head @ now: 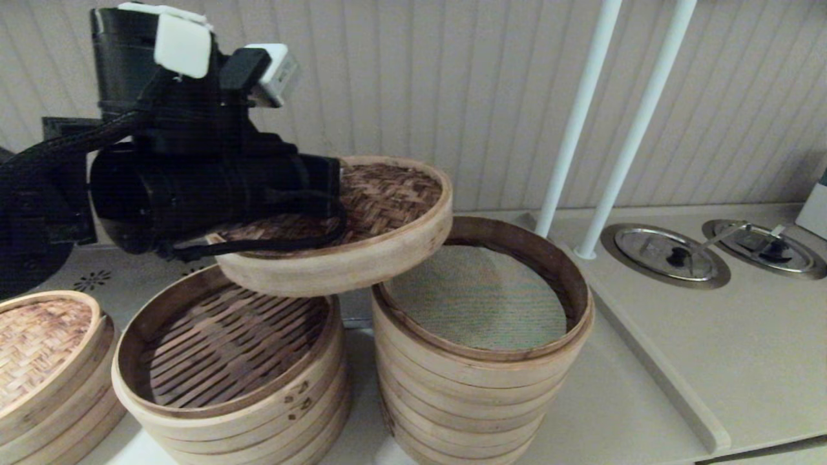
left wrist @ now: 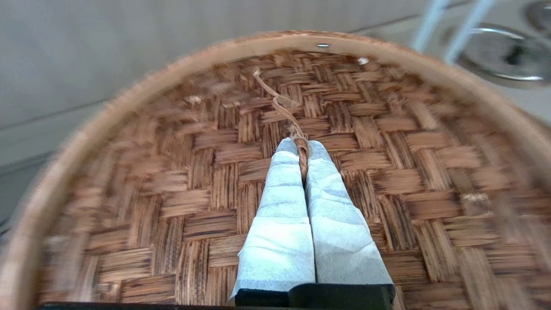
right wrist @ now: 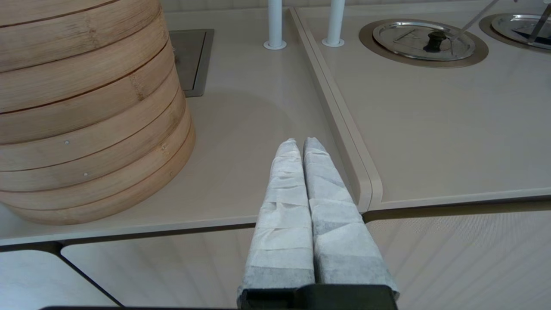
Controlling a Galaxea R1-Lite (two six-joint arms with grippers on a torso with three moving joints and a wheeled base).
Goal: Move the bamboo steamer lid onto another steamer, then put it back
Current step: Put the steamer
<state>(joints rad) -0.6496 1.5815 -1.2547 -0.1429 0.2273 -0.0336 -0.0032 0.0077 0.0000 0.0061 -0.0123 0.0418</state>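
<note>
- Head view: the left pincer (head: 323, 194) hangs the bamboo steamer lid (head: 381, 226) in the air, tilted. One side of the lid overlaps the left rim of the tall steamer (head: 481, 361), and the rest sits above the shorter steamer (head: 229, 381) with the slatted floor. I cannot tell whether lid and tall steamer touch. The tall steamer is a stack of pale bamboo rings with a dark inner rim and a grey-green mesh cloth inside. A third steamer with a paler woven lid (head: 39, 342) stands toward the worktop's left edge. Two white poles (head: 607, 129) rise behind, and two round metal covers (head: 665, 255) are let into the worktop toward its right edge.
- Left wrist view: the pincer's two padded fingers (left wrist: 280, 206) are pressed together on the small loop (left wrist: 301, 150) at the centre of the lid's dark brown herringbone weave. The lid looks light and stiff, but held by that thin loop alone it is likely to swing and tip, so lowering it squarely will need care. The pale band rim (left wrist: 318, 41) is the sturdier part.
- Right wrist view: the right pincer (right wrist: 301, 144) is closed on nothing and idles low at the worktop's front edge, beside the smooth banded wall of the tall steamer.
</note>
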